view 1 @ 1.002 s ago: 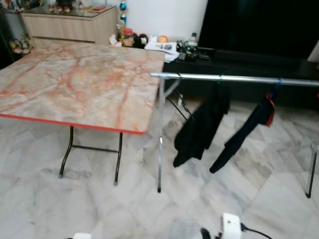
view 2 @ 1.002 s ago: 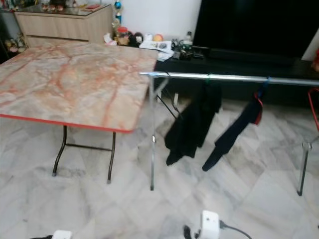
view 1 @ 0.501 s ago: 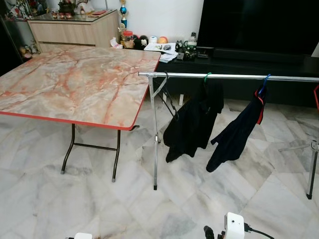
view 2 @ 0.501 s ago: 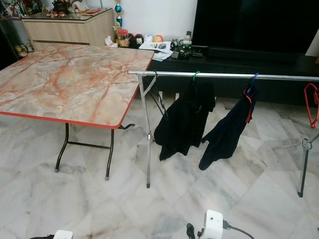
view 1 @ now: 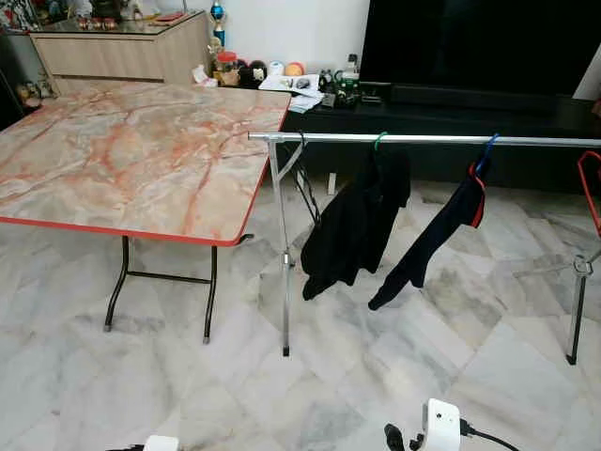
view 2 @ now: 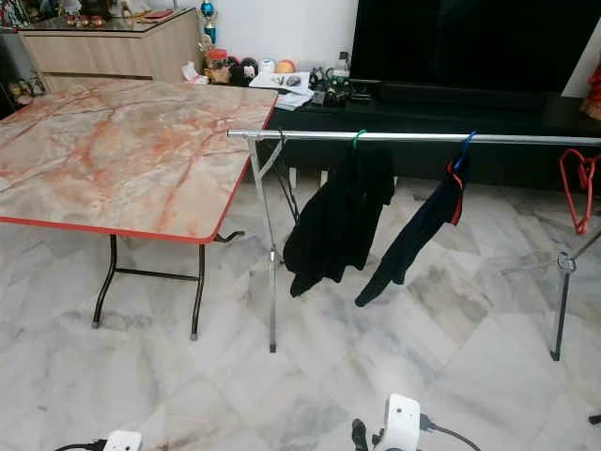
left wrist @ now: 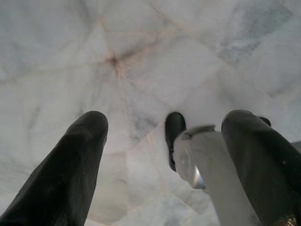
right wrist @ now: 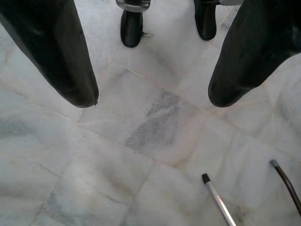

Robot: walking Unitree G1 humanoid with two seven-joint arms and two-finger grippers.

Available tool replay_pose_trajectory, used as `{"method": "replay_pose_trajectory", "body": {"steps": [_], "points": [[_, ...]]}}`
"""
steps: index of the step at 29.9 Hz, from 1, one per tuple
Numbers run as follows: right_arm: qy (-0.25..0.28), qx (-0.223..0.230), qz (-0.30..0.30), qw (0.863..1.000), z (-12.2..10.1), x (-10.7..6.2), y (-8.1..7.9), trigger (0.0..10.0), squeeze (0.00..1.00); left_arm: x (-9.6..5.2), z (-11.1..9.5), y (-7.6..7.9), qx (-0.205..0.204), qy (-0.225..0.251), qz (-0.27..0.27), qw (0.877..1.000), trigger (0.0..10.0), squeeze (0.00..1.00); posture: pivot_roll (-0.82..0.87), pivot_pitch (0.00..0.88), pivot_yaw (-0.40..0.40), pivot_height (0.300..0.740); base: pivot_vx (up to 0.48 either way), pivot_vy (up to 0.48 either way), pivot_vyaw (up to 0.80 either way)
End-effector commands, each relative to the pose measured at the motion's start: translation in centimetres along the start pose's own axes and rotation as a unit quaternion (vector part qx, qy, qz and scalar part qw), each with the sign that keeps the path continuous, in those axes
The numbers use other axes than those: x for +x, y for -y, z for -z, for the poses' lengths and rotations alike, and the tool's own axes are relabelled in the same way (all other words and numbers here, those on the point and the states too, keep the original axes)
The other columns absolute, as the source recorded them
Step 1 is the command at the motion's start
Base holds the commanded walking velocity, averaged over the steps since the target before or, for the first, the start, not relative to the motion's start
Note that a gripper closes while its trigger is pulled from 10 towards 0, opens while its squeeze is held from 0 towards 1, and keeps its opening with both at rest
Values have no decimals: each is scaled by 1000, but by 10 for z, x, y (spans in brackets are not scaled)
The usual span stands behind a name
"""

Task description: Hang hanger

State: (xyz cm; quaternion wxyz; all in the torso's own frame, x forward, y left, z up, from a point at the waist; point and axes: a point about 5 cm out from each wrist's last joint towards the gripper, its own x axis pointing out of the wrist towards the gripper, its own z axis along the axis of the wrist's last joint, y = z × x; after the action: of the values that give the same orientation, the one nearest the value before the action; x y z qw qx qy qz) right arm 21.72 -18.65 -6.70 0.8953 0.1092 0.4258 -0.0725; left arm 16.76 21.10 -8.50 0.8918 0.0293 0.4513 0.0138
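Facing you, well ahead of both claws, the rail [view 1: 423,140] held a red hanger [view 2: 575,183] at its right end. Left claw [left wrist: 162,155] and right claw [right wrist: 150,89] hung spread, empty. Light, stiff wire, probably; grip its neck.

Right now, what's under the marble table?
Under the marble table there are black folding legs with a crossbar, standing on bare marble floor. The tabletop covers the floor further back, so anything lying there can't be seen.

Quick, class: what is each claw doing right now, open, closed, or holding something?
Left claw: open, holding nothing, hanging over the marble floor.
Right claw: open, holding nothing, also over the floor.
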Motion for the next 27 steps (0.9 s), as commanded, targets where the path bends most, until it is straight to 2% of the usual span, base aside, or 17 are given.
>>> {"method": "replay_pose_trajectory", "body": {"steps": [1, 4, 9, 16, 27], "points": [[-2, 3, 5, 1000, 1, -1, 4, 10000, 0, -2, 9, 0, -4, -16, -1, 1000, 10000, 0, 202, 0, -43, 740, 334, 0, 0], [-1, 5, 4, 1000, 1, -1, 4, 10000, 0, -1, 9, 2, -3, -14, 1, 1000, 10000, 0, 203, 0, -53, 740, 338, 0, 0], [1, -4, 6, 1000, 1, -1, 5, 10000, 0, -3, 14, 4, -11, -18, 0, 1000, 10000, 0, 197, 0, -49, 740, 353, 0, -699], [8, 2, 10, 1000, 0, -1, 6, 10000, 0, -5, 22, 5, -4, -29, 5, 1000, 10000, 0, 184, 0, -44, 740, 363, 0, 0], [7, 0, 7, 1000, 0, -1, 5, 10000, 0, -3, 16, 6, 0, -22, 8, 1000, 10000, 0, 191, 0, -46, 740, 378, 0, 0]]}}
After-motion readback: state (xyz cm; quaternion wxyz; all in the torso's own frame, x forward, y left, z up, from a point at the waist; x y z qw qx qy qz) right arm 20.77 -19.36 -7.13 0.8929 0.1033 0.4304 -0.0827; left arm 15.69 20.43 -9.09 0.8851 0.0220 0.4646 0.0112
